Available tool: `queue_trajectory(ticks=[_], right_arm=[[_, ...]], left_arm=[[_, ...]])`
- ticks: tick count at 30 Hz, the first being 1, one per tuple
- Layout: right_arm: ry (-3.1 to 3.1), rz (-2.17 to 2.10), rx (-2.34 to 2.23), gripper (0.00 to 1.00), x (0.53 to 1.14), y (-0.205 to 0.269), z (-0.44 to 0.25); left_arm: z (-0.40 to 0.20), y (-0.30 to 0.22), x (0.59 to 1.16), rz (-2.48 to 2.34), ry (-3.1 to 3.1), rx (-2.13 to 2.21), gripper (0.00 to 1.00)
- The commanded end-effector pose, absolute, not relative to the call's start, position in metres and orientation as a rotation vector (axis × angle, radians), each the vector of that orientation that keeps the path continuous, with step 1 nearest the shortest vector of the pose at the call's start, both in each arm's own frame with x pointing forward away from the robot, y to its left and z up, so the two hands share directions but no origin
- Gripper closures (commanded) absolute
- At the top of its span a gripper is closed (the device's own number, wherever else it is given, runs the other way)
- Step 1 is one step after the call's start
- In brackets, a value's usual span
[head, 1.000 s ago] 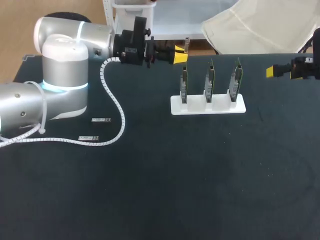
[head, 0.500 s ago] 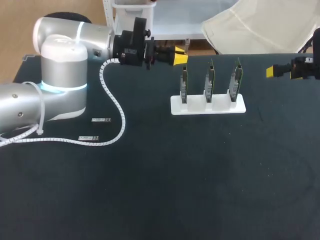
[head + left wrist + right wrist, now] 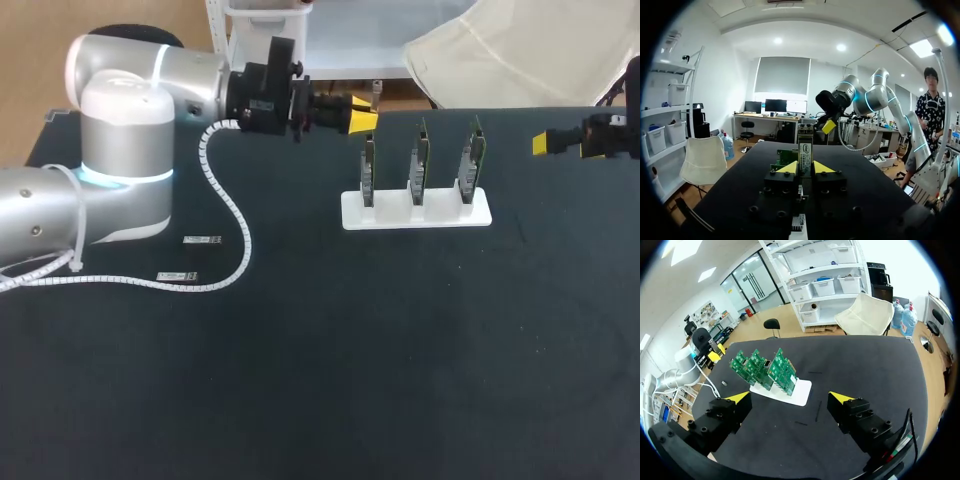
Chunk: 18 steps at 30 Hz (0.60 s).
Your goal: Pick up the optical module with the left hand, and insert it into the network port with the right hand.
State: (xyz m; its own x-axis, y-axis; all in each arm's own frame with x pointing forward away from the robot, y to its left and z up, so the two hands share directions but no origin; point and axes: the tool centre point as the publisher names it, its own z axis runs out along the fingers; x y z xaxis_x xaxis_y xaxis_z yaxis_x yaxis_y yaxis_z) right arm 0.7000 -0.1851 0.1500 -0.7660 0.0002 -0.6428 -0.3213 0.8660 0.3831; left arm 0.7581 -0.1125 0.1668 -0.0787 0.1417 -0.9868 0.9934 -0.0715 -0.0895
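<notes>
Head view, biggest first: noting left arm (image 3: 120, 150) stretched along the table's far edge beside the white stand (image 3: 416, 212) of three circuit boards (image 3: 419, 160), right gripper (image 3: 540, 143) out at the right edge, fingers spread wide and empty, well apart from the boards. Left gripper (image 3: 805, 168) closed on the optical module (image 3: 805, 152), upright between the yellow tips, clear of the table. Judging pick-up done; passing to the right gripper and seating in a network port, too small to make out, not yet begun.

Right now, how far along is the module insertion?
Pickup looks done: the left gripper is shut on the optical module, held in the air beside the circuit boards. Remaining: the right gripper, open and empty off to the right, must take it and plug it into a port.
</notes>
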Motion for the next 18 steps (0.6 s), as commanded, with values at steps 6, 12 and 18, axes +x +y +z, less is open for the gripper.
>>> queue_trajectory(ticks=[6, 12, 18], right_arm=[[2.374, 0.636, -0.231, 0.00, 0.7000, -0.1851, 0.1500], [2.374, 0.636, -0.231, 0.00, 0.7000, -0.1851, 0.1500], [2.374, 0.636, -0.231, 0.00, 0.7000, -0.1851, 0.1500]], left_arm=[[0.1657, -0.1146, 0.7587, -1.251, 1.339, 1.328, 1.00], [0.1660, -0.1139, 0.7593, -1.241, 1.350, 1.337, 1.00], [0.1660, -0.1139, 0.7593, -1.241, 1.350, 1.337, 1.00]])
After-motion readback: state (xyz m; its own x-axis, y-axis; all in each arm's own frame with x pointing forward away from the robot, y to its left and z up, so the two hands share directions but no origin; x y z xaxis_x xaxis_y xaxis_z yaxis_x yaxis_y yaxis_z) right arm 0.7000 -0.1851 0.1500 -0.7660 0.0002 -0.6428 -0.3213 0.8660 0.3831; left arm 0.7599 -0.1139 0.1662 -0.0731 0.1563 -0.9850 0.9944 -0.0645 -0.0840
